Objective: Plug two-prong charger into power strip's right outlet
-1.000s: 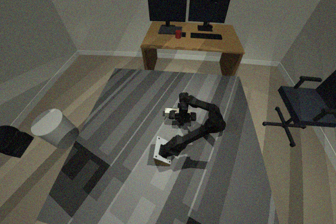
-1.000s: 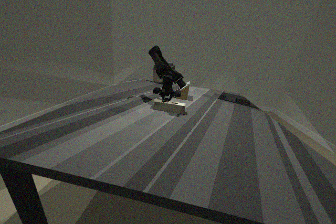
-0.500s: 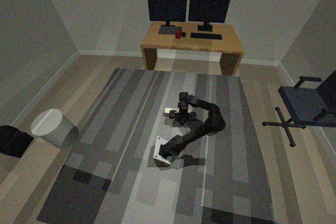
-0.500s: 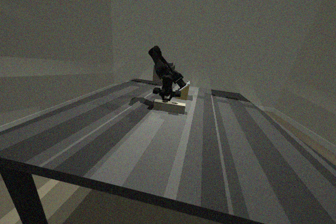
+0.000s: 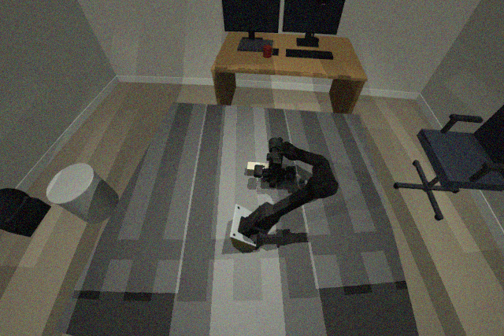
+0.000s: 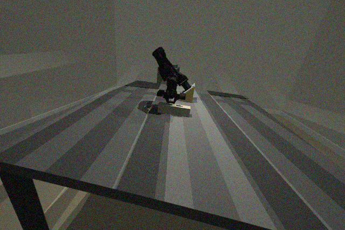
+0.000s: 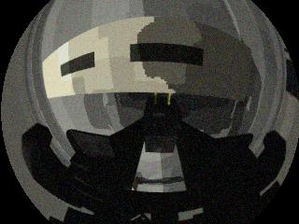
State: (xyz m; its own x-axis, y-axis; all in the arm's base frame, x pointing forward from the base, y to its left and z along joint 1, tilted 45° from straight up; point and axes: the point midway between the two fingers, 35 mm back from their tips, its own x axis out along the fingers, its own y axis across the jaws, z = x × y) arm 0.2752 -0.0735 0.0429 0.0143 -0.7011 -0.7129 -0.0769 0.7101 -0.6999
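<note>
Fingers partly closed, clamped on dark charger [image 7: 159,127], pointing down over cream power strip [image 7: 119,63]. Charger just above strip, between two dark slots in wrist view; prongs visible. Strip flat on striped desk [image 6: 178,149], just beside arm [image 5: 309,186].

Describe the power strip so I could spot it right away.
Find the striped table, then the black arm at its middle. Right under the gripper lies a low cream block, the power strip; unlike the tilted base plate nearby, it has dark slots on top.
</note>
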